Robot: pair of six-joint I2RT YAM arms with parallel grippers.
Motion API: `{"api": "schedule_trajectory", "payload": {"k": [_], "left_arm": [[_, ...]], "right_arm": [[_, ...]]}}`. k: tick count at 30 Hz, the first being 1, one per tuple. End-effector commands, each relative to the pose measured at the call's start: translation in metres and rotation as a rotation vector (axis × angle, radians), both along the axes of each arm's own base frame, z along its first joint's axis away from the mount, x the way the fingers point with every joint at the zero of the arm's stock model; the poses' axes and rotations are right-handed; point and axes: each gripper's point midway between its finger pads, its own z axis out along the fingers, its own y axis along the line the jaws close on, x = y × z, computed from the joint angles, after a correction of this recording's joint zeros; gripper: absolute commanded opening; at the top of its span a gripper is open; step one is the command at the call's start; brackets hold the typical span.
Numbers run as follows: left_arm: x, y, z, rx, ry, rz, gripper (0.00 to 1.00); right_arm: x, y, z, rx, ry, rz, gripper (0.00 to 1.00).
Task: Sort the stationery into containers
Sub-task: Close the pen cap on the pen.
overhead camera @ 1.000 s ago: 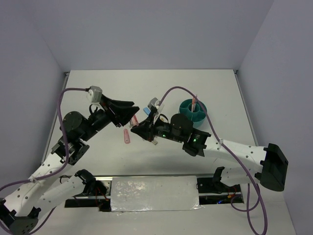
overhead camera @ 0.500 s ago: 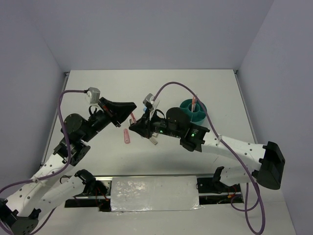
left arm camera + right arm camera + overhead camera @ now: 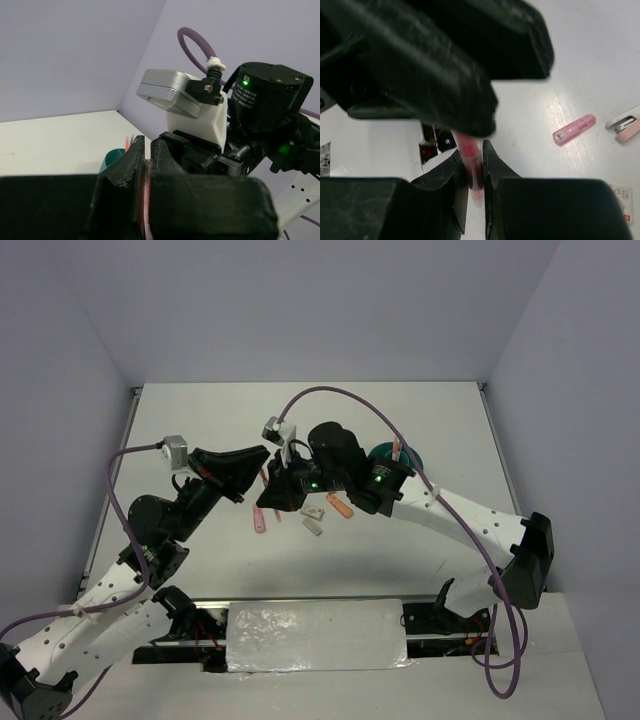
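A thin orange-red pen [image 3: 472, 159] is held in the air between both grippers. My left gripper [image 3: 260, 458] is shut on it; it shows as a reddish strip between the jaws in the left wrist view [image 3: 146, 186]. My right gripper [image 3: 273, 490] meets it tip to tip and is shut on the same pen, just under the left gripper's black body [image 3: 445, 60]. The teal organiser cup [image 3: 405, 462] stands behind the right arm, partly hidden, with a pen [image 3: 396, 449] upright in it. It also shows in the left wrist view [image 3: 113, 158].
On the table under the grippers lie a pink oblong piece [image 3: 259, 521], an orange piece [image 3: 340, 507] and two small white-grey blocks [image 3: 313, 527]. The pink piece [image 3: 574, 129] and the blocks [image 3: 623, 124] also show in the right wrist view. Walls enclose the table.
My right arm has turned with its gripper almost in place, and its jaws still clamp the pen. The left gripper stayed almost in place.
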Motion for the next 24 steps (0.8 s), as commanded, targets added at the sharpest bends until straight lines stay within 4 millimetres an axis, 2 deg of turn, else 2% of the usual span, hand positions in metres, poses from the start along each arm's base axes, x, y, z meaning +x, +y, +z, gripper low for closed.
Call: {"api": "schedule_trajectory", "payload": {"k": [1, 3, 7, 8, 9, 10, 12, 13, 15, 16, 18, 19, 21, 22, 24], "left_arm": [[-0.068, -0.061, -0.121, 0.29, 0.262, -0.436, 0.0], [-0.07, -0.06, -0.121, 0.294, 0.253, -0.435, 0.0], [-0.061, -0.051, -0.108, 0.327, 0.237, -0.356, 0.0], [-0.058, -0.048, -0.096, 0.343, 0.224, -0.326, 0.0], [-0.054, -0.047, -0.09, 0.352, 0.219, -0.307, 0.0], [-0.051, -0.045, -0.066, 0.342, 0.173, -0.286, 0.0], [-0.045, -0.047, -0.055, 0.363, 0.173, -0.27, 0.0], [-0.043, -0.048, -0.034, 0.35, 0.133, -0.267, 0.0], [-0.041, -0.058, -0.028, 0.363, 0.127, -0.299, 0.04], [-0.04, -0.06, -0.018, 0.352, 0.116, -0.3, 0.11], [-0.034, -0.062, -0.012, 0.34, 0.115, -0.28, 0.18], [-0.03, -0.061, -0.007, 0.321, 0.121, -0.26, 0.22], [-0.025, -0.056, 0.003, 0.298, 0.113, -0.217, 0.46], [-0.02, -0.049, 0.014, 0.272, 0.116, -0.168, 0.62], [-0.009, -0.036, 0.027, 0.237, 0.128, -0.071, 0.75]], "right_arm": [[0.055, -0.006, 0.178, 0.457, -0.272, -0.211, 0.0], [0.06, -0.01, 0.178, 0.463, -0.27, -0.234, 0.0], [0.06, -0.009, 0.151, 0.413, -0.264, -0.226, 0.0], [0.059, -0.005, 0.131, 0.388, -0.252, -0.205, 0.0], [0.058, -0.004, 0.121, 0.379, -0.249, -0.197, 0.0], [0.057, -0.002, 0.093, 0.345, -0.22, -0.189, 0.0], [0.05, 0.002, 0.085, 0.372, -0.218, -0.143, 0.0], [0.049, 0.005, 0.067, 0.353, -0.19, -0.127, 0.0], [0.043, 0.01, 0.063, 0.376, -0.176, -0.085, 0.0], [0.042, 0.014, 0.056, 0.374, -0.161, -0.076, 0.0], [0.041, 0.015, 0.051, 0.38, -0.147, -0.068, 0.0], [0.042, 0.012, 0.042, 0.369, -0.137, -0.076, 0.0], [0.046, 0.006, 0.035, 0.373, -0.135, -0.103, 0.0], [0.046, 0.001, 0.028, 0.375, -0.129, -0.113, 0.0], [0.053, -0.009, 0.017, 0.368, -0.116, -0.139, 0.0]]}}
